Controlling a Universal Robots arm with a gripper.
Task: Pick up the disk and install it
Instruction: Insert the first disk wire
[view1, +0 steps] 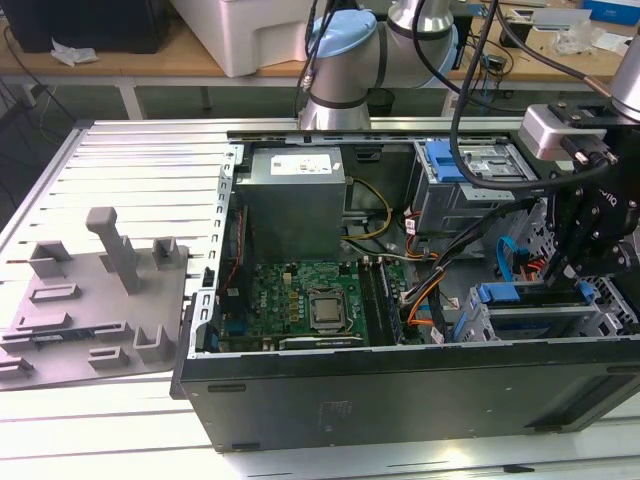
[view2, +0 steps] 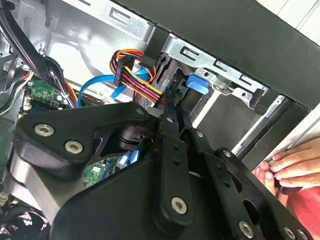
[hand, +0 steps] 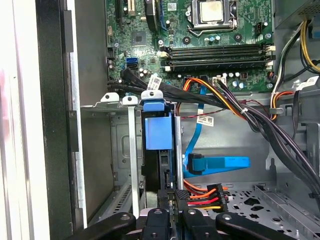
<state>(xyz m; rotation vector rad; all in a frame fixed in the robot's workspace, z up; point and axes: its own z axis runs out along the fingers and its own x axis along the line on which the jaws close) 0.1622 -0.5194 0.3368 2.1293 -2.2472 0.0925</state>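
Observation:
The disk (view1: 522, 298) stands on edge in the metal drive cage (view1: 480, 325) at the front corner of the open computer case, on the exterior view's right. In the first wrist view its blue carrier end (hand: 156, 127) and dark body sit between the cage's rails. My gripper (view1: 577, 272) hangs over the disk's other end, its black fingers close together on the disk's edge. The gripper (hand: 173, 201) shows at that end in the first wrist view, and in the second wrist view the gripper (view2: 172, 111) points toward a blue tab (view2: 197, 83).
The case holds a grey power-supply box (view1: 295, 200), a green motherboard (view1: 300, 300) and a blue bracket (view1: 450, 160) on a second cage. Coloured power wires (hand: 202, 196) and a blue data cable (hand: 220, 164) lie beside the disk. A person's hand (view2: 287, 165) rests outside the case.

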